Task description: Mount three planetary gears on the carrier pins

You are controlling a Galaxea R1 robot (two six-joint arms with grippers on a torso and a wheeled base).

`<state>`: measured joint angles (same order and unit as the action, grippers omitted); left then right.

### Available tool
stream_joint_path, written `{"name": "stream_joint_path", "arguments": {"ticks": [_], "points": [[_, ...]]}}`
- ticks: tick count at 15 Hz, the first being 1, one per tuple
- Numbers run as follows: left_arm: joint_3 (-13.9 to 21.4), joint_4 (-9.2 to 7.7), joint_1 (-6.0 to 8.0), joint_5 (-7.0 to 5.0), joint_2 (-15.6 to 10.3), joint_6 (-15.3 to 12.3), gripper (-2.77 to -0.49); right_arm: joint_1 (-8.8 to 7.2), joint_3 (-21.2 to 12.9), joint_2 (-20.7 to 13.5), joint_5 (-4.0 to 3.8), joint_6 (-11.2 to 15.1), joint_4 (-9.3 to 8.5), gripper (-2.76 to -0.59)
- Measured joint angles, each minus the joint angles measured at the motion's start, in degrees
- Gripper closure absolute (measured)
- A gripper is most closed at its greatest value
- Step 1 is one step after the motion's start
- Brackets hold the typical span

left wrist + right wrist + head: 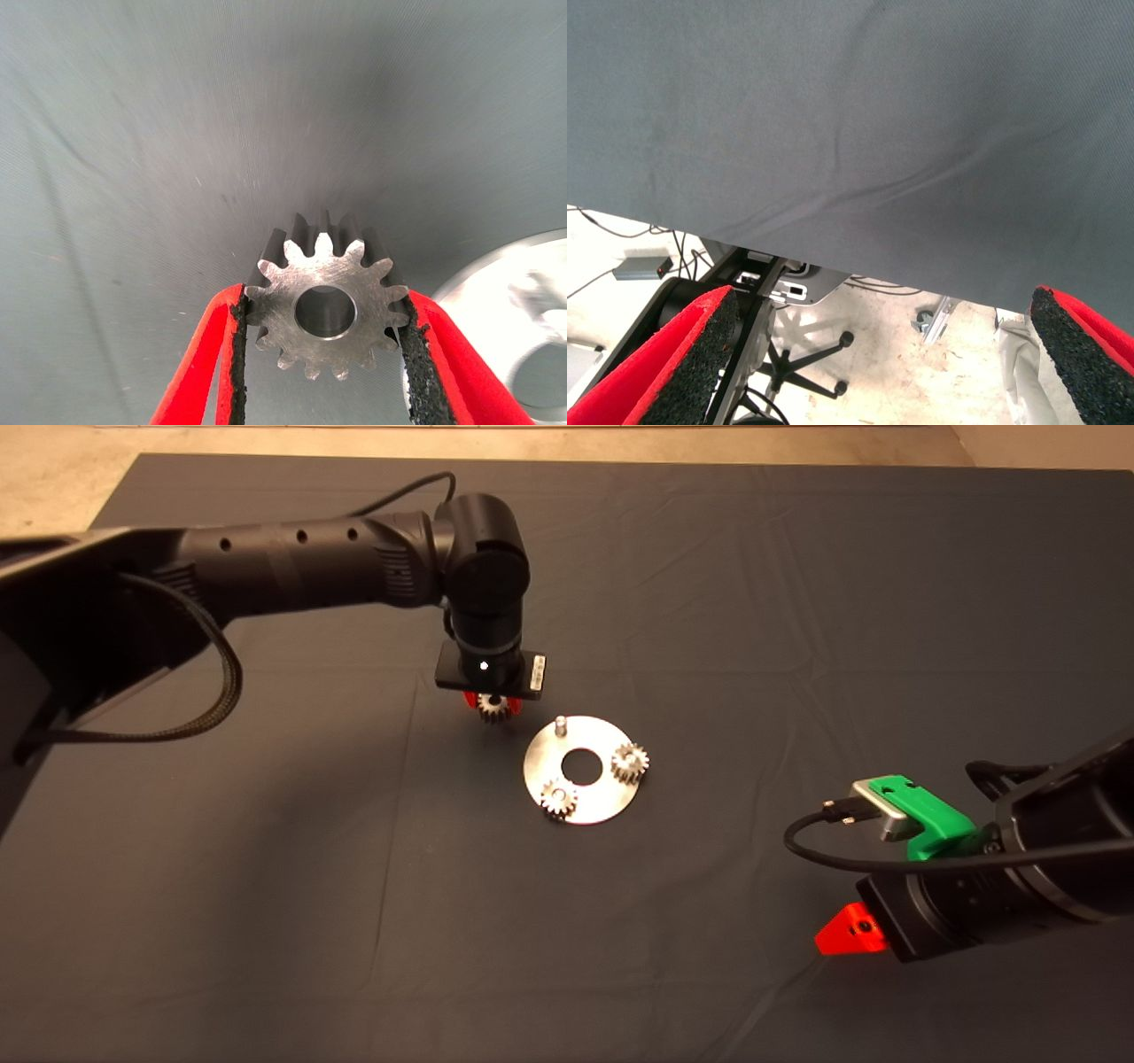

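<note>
Head view: left arm reaches in from the left, its gripper (pixel 490 707) pointing down just left of and slightly beyond the disc (pixel 580 802). The gripper is clenched on a third gear (pixel 493 707); in the wrist view both black pads (pixel 236 354) press the gear's (pixel 324 310) toothed sides, bore facing the camera, above the mat (pixel 753 602), w/ the disc edge (pixel 483 292) just beside it. The gear doesn't touch the mat. The disc lies flat near mat centre, round hole in the middle. Two gears sit on pins: one at the disc's right edge (pixel 630 763), one at its near-left edge (pixel 559 799). The far pin (pixel 560 724) stands bare, close to the held gear. Right gripper (pixel 850 930) waits at the lower right, apart from the disc; its fingers (pixel 691 354) are spread wide w/ nothing between, over the mat edge and floor.
</note>
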<state>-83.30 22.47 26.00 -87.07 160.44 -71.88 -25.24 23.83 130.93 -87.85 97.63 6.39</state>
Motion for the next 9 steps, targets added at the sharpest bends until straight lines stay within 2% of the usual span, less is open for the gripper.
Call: {"name": "stream_joint_path", "arguments": {"ticks": [3, 9], "points": [[0.3, -0.59, 1.89, -0.01, 0.9, 0.0, -0.93, 0.19, 0.1, -0.1, 0.03, 0.0, 0.00, -2.47], [0.9, -2.82, 2.79, 0.02, 4.9, 0.0, -0.93, 0.77, 0.4, -2.3, -0.02, 0.0, 0.02, -2.47]]}}
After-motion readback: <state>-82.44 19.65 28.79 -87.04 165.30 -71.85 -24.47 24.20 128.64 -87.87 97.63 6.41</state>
